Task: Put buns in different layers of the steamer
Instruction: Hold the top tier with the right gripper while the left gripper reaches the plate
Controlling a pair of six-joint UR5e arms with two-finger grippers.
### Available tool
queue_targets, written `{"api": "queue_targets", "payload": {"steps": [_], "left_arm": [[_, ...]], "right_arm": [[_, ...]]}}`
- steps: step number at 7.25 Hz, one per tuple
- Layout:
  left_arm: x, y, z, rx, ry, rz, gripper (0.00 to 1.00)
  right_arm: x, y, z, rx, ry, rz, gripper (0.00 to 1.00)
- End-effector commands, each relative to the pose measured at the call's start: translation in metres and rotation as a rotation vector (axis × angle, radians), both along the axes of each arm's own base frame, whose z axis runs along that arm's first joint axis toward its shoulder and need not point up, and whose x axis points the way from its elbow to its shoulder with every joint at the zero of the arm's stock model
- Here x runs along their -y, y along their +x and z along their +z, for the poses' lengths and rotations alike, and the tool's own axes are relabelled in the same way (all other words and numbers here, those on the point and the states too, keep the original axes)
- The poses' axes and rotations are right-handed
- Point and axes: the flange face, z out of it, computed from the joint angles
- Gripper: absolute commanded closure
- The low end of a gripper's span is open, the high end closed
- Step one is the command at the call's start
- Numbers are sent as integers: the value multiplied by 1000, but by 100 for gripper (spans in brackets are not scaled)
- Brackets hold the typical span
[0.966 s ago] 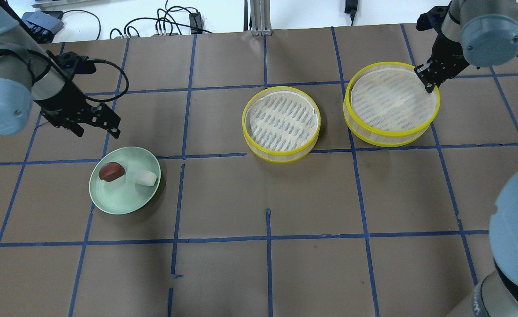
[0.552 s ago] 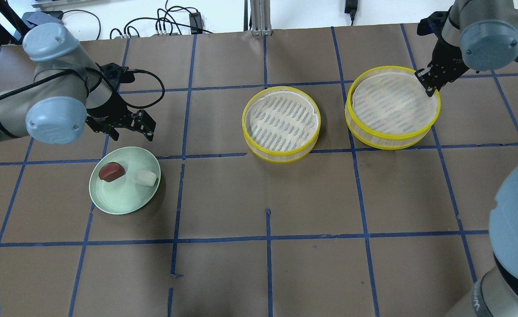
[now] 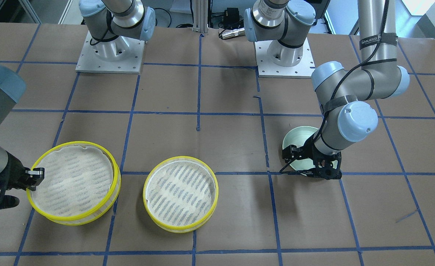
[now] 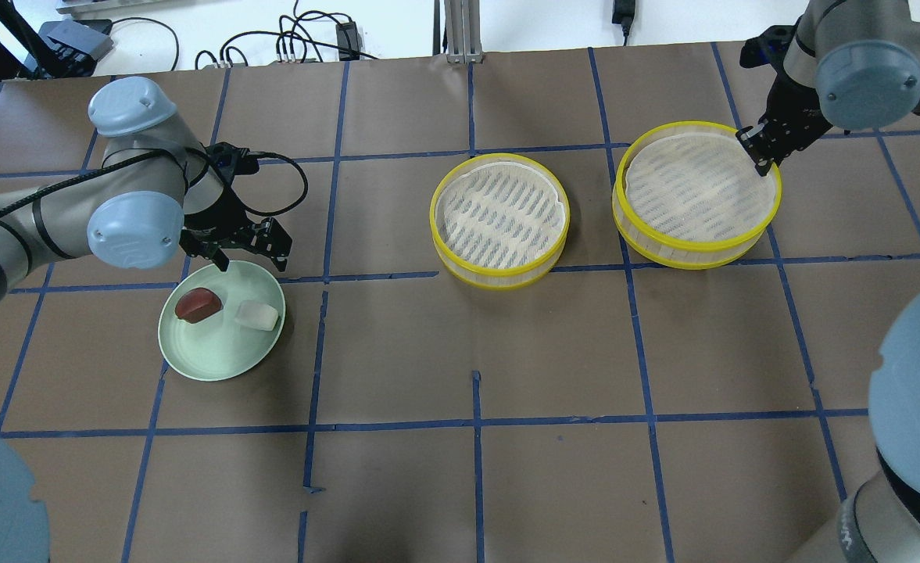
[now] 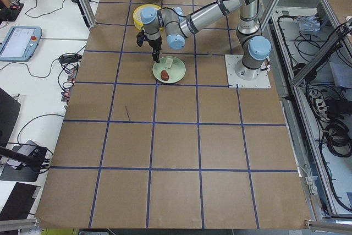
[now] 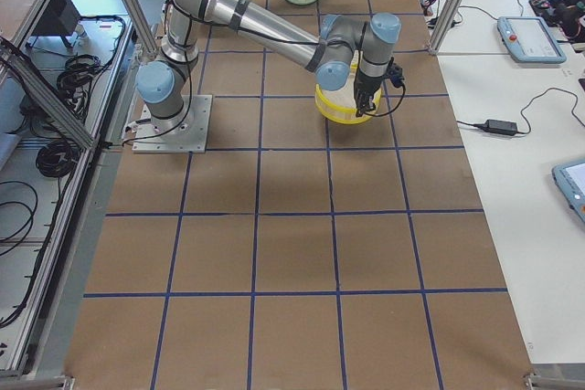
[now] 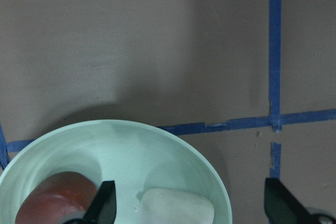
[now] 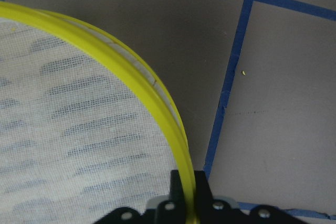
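Note:
The dark reddish-brown bun [image 4: 198, 304] and the white bun [image 4: 257, 314] lie side by side on a pale green plate [image 4: 209, 356] at the left. My left gripper [image 4: 247, 252] is open and empty, hanging over the plate's far rim; in the left wrist view its fingers [image 7: 105, 203] straddle the white bun [image 7: 178, 209] from above. Two yellow-rimmed steamer trays hold only their mesh liners: one at the middle [image 4: 499, 219], one at the right [image 4: 694, 195]. My right gripper [image 4: 758, 152] is shut on the right tray's right rim. That tray looks slightly raised.
Brown paper with blue tape lines covers the table [image 4: 475, 352]. The two arm bases [image 3: 110, 51] stand at the robot's side. Cables and a power brick [image 4: 624, 12] lie beyond the far edge.
My left arm has swung right and toward the plate, bringing its open gripper from left of the plate to over its far rim. The right gripper and its tray have shifted slightly.

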Motion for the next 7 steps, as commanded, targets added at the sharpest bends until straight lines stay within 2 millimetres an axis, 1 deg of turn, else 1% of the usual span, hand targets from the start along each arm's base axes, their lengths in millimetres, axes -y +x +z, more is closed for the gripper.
{"api": "queue_targets", "payload": {"steps": [1,3,4,5,6,7], "left_arm": [[-17,-3,-13,4,42,58,0],[-26,-4,-22,4,69,70,0],[-27,-5,-24,1,70,64,16],[-24,-3,-20,14,62,59,51],[-23,-1,-17,33,57,51,64],[-23,0,-13,37,50,48,70]], "right_arm": [[0,1,-1,-3,-2,1,92],[0,0,0,-1,-6,-5,92],[0,0,0,1,-7,-5,92],[0,0,0,1,-7,-5,92],[0,1,0,2,-7,-5,92],[0,1,0,3,-8,-5,92]]}}
